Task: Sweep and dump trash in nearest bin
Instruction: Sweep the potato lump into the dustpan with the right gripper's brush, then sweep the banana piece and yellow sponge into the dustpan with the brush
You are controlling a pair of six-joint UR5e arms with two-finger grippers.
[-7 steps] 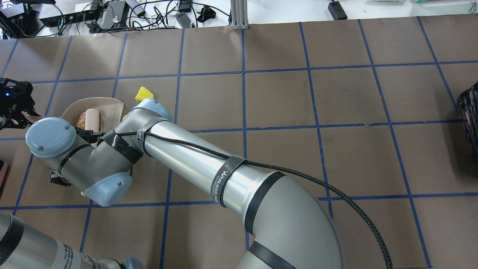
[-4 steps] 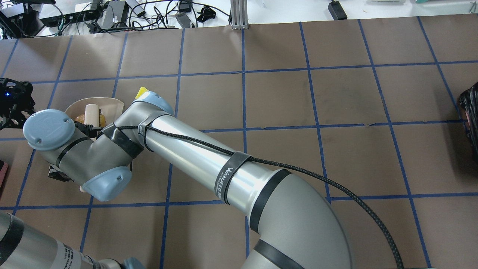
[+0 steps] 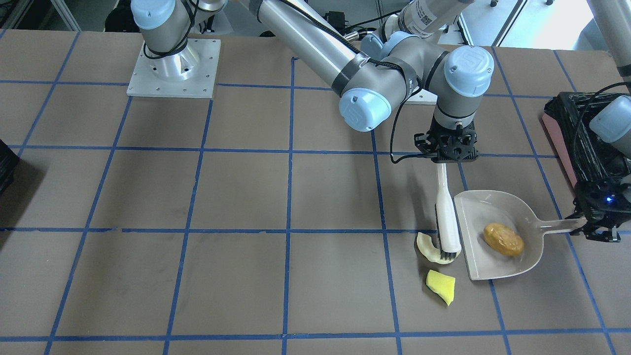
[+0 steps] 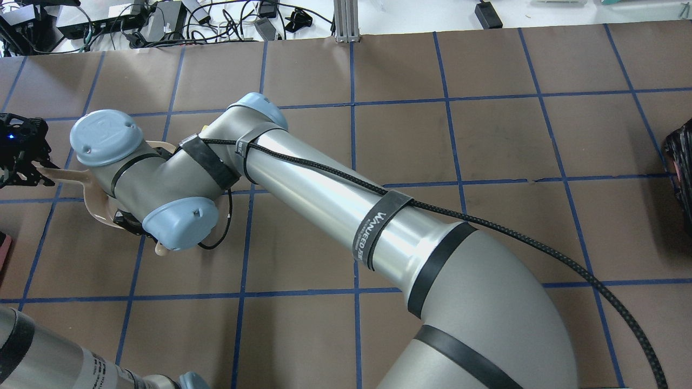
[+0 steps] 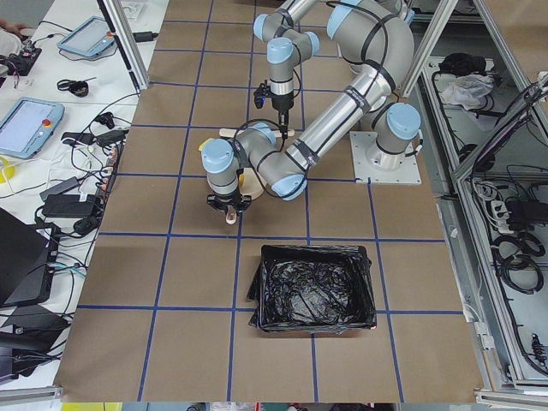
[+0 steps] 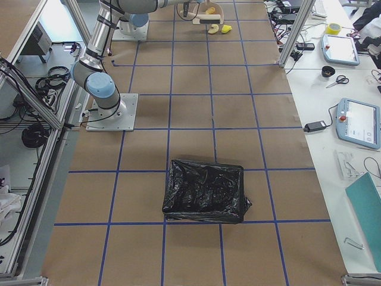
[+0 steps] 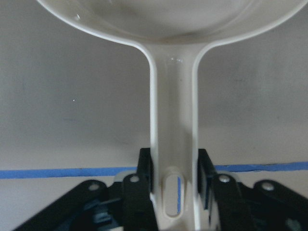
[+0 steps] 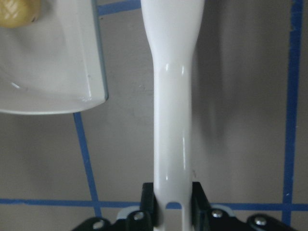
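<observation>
We've got the pink-sided bin just beside our left gripper, jaws clamped on the dustpan handle. Our right gripper pinches the stiff brush by its handle. Scraps look light: potato lump inside the dustpan, rind slice touching the brush, yellow wedge just beside.

A white brush handle runs straight up the middle, clamped at the bottom between the right gripper's black fingers. Upper left, a pale dustpan holds a brown lump. Blue tape lines cross the brown counter.
</observation>
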